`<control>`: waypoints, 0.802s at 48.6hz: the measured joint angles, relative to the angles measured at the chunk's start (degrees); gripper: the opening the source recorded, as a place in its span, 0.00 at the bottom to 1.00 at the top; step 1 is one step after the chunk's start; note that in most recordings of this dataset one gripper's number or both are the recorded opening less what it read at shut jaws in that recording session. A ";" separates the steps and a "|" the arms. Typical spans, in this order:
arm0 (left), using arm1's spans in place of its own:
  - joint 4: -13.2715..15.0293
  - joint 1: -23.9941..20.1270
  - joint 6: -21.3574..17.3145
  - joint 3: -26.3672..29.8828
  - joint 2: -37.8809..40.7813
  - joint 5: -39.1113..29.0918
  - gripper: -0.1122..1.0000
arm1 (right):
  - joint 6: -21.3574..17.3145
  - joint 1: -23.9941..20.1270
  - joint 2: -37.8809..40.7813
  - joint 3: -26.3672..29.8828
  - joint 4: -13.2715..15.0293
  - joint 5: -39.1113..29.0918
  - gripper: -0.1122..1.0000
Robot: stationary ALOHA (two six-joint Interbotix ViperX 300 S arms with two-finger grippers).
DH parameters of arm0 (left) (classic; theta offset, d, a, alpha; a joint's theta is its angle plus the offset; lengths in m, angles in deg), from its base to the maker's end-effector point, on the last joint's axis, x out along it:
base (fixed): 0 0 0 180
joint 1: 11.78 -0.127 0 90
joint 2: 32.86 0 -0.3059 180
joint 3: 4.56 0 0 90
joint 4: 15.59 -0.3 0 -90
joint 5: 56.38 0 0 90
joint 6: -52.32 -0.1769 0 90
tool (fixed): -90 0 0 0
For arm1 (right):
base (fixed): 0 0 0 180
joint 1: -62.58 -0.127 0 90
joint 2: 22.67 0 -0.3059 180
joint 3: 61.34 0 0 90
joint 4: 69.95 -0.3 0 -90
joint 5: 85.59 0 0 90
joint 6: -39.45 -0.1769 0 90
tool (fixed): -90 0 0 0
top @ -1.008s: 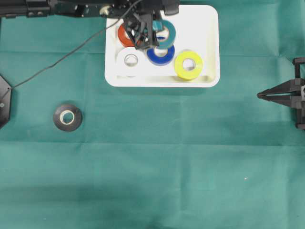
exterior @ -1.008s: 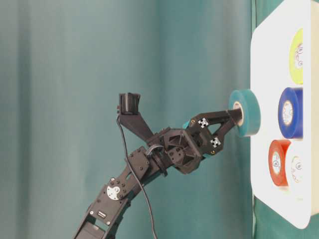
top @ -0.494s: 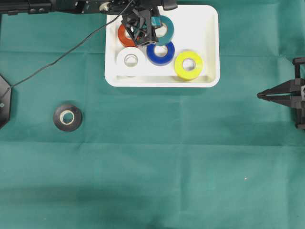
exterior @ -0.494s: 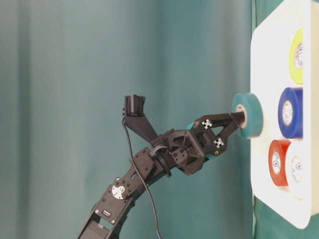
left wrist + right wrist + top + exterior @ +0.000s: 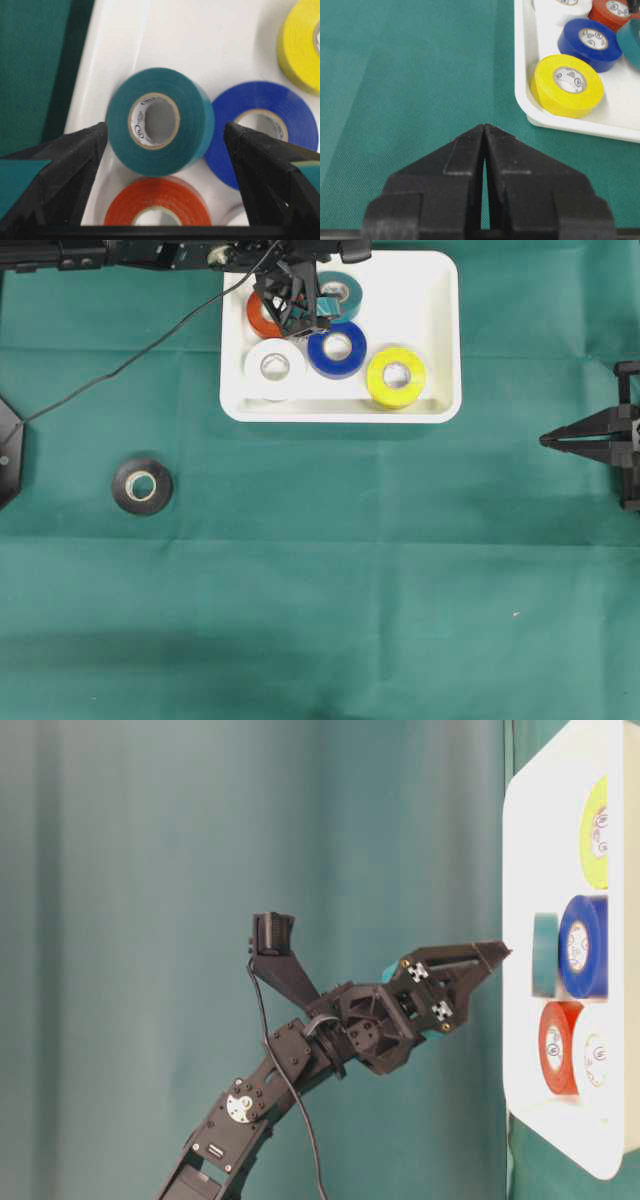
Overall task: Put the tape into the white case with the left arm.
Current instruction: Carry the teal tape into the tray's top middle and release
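Five rolls of tape now lie in the shallow white plastic case [image 5: 440, 300]: the glossy teal roll [image 5: 159, 121] rests flat near its far rim, touching the blue roll [image 5: 262, 127] and just above the red-orange roll [image 5: 157, 206], with white [image 5: 274, 367] and yellow [image 5: 396, 376] ones nearby. I see my left gripper [image 5: 165, 150] spread wide above the teal roll, gripping nothing, so I judge the release step done. One black roll [image 5: 141, 485] waits on the green cloth, well apart; next I'd lift clear and swing toward it. My right gripper [image 5: 484, 131] sits pinched together, idle.
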 measured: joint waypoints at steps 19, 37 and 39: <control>0.09 4.75 0.18 -6.68 -7.47 0.00 0.96 | 0.00 0.00 0.00 0.00 0.00 -0.09 0.02; 0.18 13.54 3.87 -12.74 -13.80 -0.09 0.96 | 0.09 0.00 -0.18 0.00 0.00 -0.09 0.02; 0.18 14.41 4.75 -13.27 -14.41 -0.09 0.96 | 0.00 0.00 -0.09 0.00 0.00 0.00 0.02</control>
